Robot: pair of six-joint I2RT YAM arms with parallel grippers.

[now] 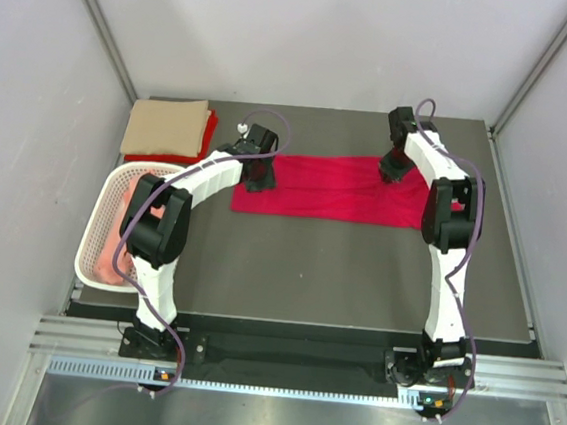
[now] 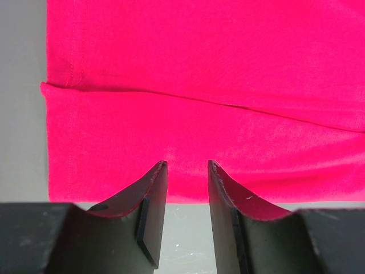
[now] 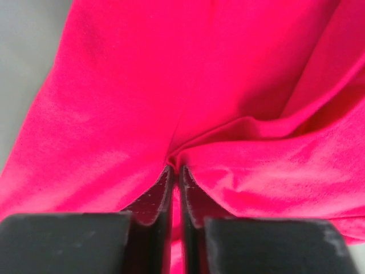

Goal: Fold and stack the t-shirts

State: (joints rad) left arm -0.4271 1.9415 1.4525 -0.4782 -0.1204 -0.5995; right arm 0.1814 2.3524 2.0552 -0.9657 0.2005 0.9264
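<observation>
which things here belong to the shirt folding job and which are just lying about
Job: crimson t-shirt folded into a long strip; folded tan t-shirt on a folded red t-shirt; salmon pink cloth.
Lying about: white mesh basket holding that cloth; table.

Left hand, right hand: black fingers; white arms, purple cables.

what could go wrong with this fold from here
The right gripper pinches only a small pucker of the crimson t-shirt, so it may slip out on lifting. The left gripper stands open over the shirt's edge, gripping nothing; lifting one end alone could drag the folded strip askew.
</observation>
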